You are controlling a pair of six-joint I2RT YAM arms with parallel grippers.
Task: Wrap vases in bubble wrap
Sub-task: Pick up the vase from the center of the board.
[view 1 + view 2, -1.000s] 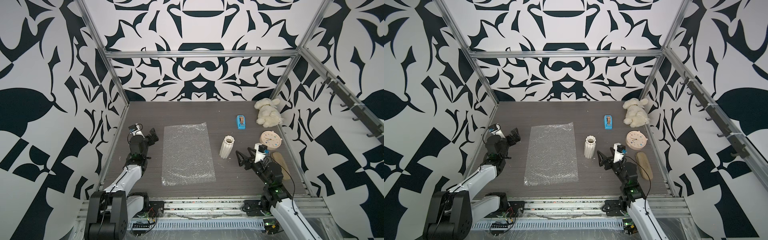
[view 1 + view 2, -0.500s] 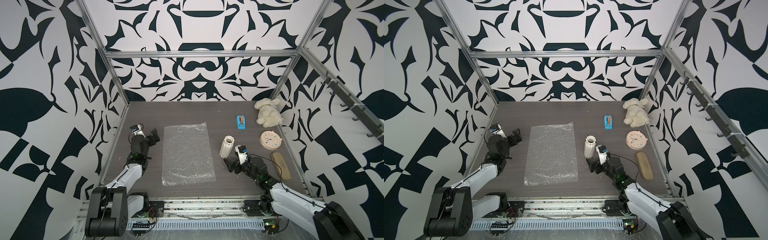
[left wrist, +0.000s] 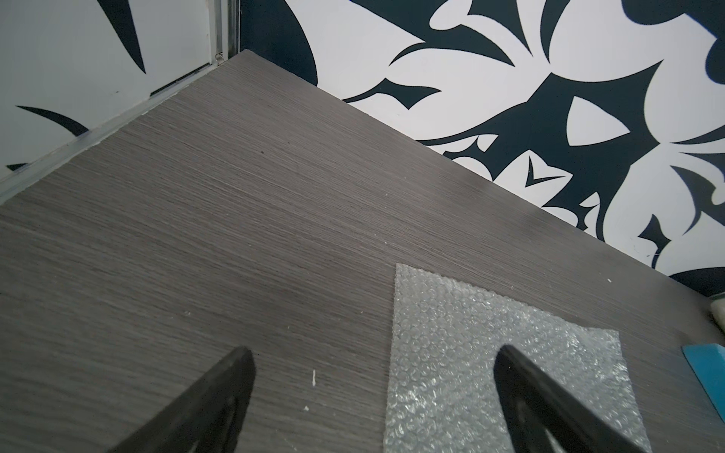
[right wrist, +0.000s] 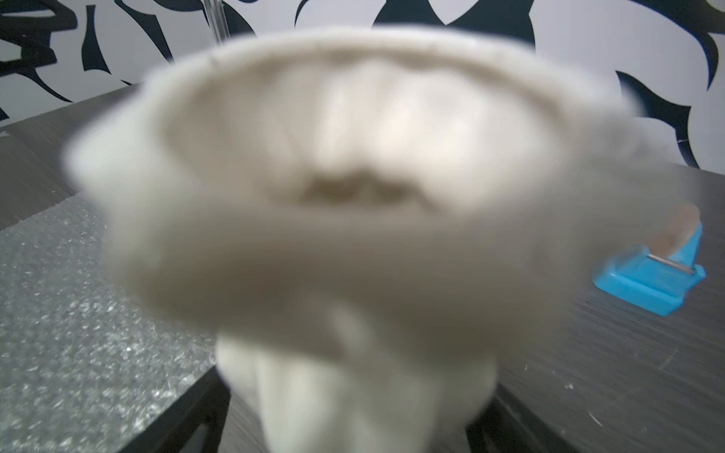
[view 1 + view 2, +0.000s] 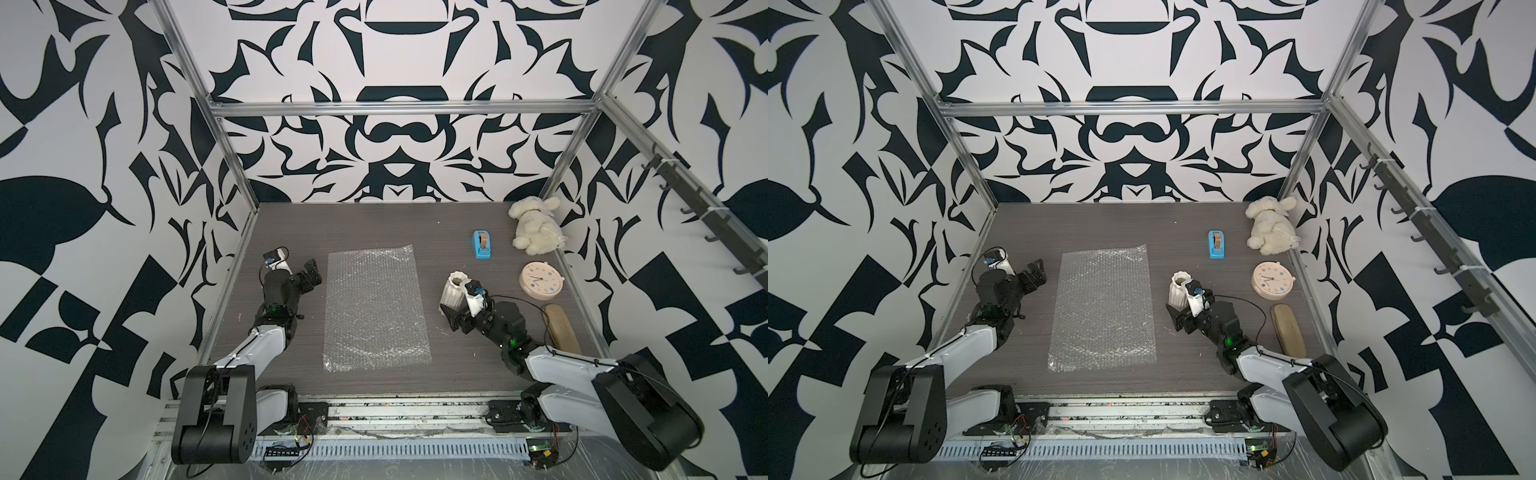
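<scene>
- Both top views: vase [image 5: 455, 291] upright on tabletop [image 5: 374, 224], right of the flat bubble wrap [image 5: 376, 307], not touching it; right pincer [image 5: 457, 309] at its base.
- L wrist: left pincer [image 3: 374, 353] spread wide, empty, by bubble wrap's far-left corner.
- R wrist: right pincer fingers [image 4: 188, 427] apart, flanking vase's lower body; contact unclear.

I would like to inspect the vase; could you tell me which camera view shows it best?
A top view: the cream ribbed vase stands sharp and nearly whole, upright beside the bubble wrap; both top views show it so. The right wrist view shows it blurred, filling the frame. The left wrist view lacks it.
</scene>
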